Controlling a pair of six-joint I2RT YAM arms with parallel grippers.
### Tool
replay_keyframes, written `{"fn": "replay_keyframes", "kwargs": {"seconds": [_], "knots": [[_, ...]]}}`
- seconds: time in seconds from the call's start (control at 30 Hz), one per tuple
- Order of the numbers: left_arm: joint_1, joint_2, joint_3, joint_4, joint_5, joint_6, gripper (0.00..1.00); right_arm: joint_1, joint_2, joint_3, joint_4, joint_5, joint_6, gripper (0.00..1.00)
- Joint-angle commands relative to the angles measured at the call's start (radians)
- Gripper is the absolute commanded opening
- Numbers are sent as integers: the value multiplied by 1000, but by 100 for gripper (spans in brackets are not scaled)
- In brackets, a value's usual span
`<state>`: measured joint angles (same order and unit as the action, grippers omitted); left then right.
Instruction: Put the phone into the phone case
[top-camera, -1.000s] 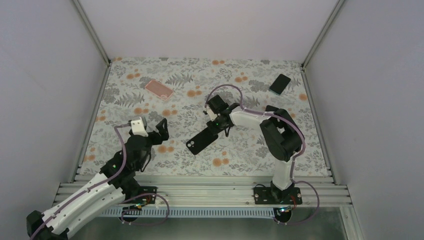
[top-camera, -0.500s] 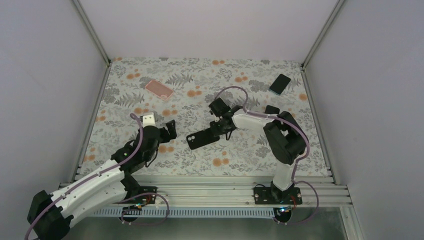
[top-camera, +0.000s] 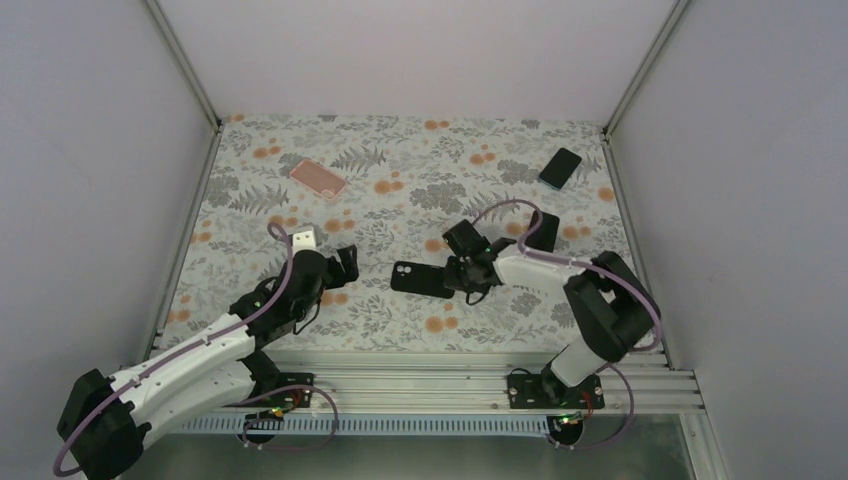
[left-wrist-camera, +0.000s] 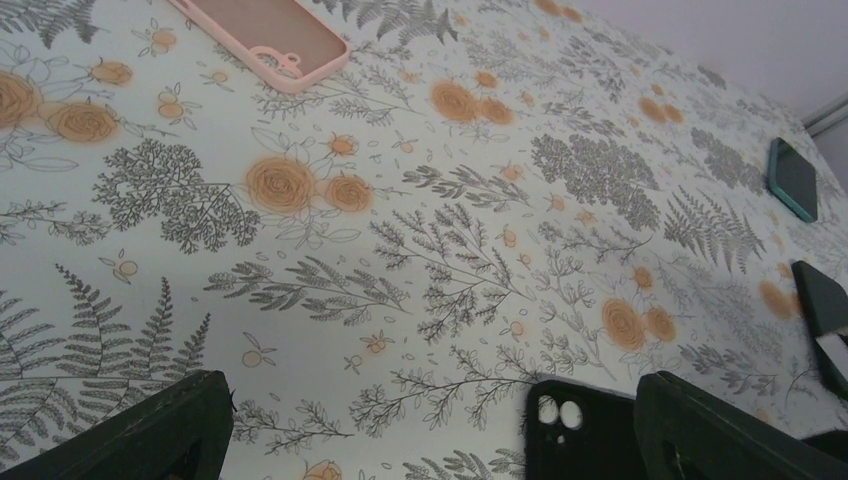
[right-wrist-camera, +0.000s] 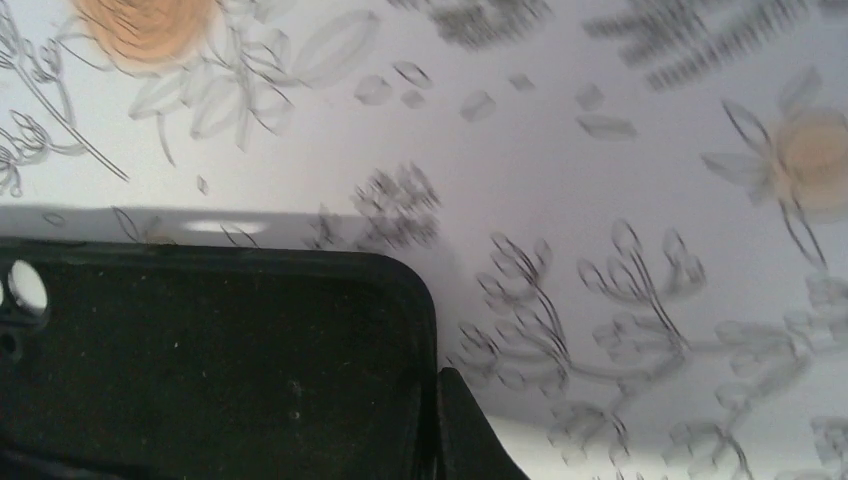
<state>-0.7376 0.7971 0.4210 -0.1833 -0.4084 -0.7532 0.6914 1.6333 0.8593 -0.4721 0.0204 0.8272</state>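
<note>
Case (top-camera: 420, 280): black, end clamped in right gripper (top-camera: 462, 276)
Phone (top-camera: 545, 229): flat, just behind that gripper
Left gripper (top-camera: 346, 264): spread wide, empty, beside case
Counter (top-camera: 400, 150): floral print
Walls (top-camera: 420, 50): plain white

No writing, brand, number or sign can be read in any view. The black phone case (top-camera: 420, 279) shows a plain dark surface up close in the right wrist view, the pink case (top-camera: 318, 179) is bare, and the worktop (top-camera: 400, 150) carries only a printed pattern of ferns and orange flowers.
</note>
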Motion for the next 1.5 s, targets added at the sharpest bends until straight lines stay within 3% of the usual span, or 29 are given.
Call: {"fn": "replay_keyframes", "kwargs": {"seconds": [0.0,0.13,0.57,0.73,1.03,1.23,1.47], "knots": [[-3,11,32,-26,4,-40,100,-4,-117,-121,102,-39,198,4],[-2,30,41,-55,-2,-53,100,0,-160,-147,111,-37,220,6],[-2,40,40,-48,21,-63,100,39,-120,-192,175,-206,145,30],[-2,37,47,-57,16,-68,100,49,-154,-178,153,-258,67,50],[23,-43,20,-100,-17,-101,100,-74,-295,-86,-63,-5,-113,98],[112,-108,-9,-143,18,-128,100,-225,-313,-23,-77,139,-235,99],[202,-137,-31,-146,93,-96,100,-424,-202,49,-26,209,-301,99]]}}
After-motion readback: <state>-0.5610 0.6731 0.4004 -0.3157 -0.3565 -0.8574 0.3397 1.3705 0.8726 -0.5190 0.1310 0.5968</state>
